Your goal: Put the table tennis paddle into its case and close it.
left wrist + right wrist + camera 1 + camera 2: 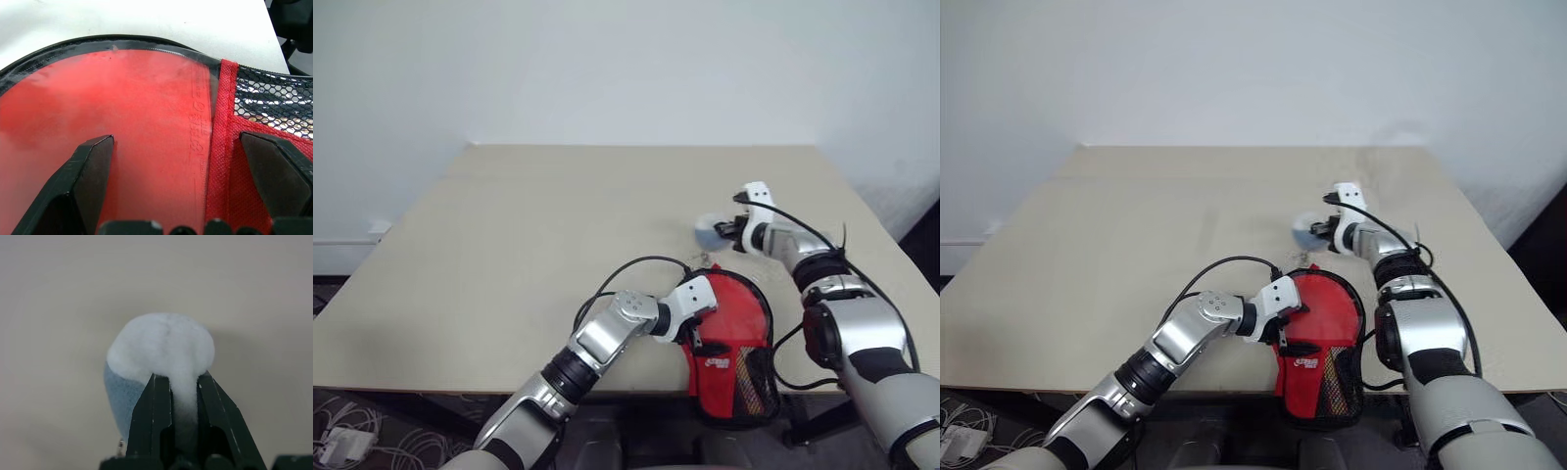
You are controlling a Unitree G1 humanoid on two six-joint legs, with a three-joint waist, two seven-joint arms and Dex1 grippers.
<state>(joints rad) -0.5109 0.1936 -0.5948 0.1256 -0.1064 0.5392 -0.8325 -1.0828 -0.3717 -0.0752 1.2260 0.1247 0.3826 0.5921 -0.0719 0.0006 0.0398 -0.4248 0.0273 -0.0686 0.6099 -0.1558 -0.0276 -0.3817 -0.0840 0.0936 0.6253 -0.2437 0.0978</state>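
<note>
In the left eye view, a paddle-shaped soft case with a red front and black zip rim lies at the near edge of a pale beige table, low and right of centre in the frame, its narrow end overhanging the table's edge. White lettering on the red front is too small to read; beside it is a black mesh patch. The left gripper rests on the case's left side, its black fingers spread wide with nothing between them. Right of centre, the right gripper holds a small pale grey-blue sponge-like lump clear of the case.

In the right eye view, the same layout shows slightly left of that, and a small metal chain hangs from the lump just above the case's rounded end.

In the left wrist view, the table tennis paddle's red rubber face sits inside the case, seen through a glossy clear layer and framed by the black zipper rim along the upper edge. Embossed characters run down the rubber near its right edge but cannot be made out. Red fabric and black honeycomb mesh fill the right side. Both fingers stand far apart over the rubber and fabric.

In the right wrist view, at frame centre, the two fingers are pinched almost together on the lump, white on top and blue on one side, above bare table
</note>
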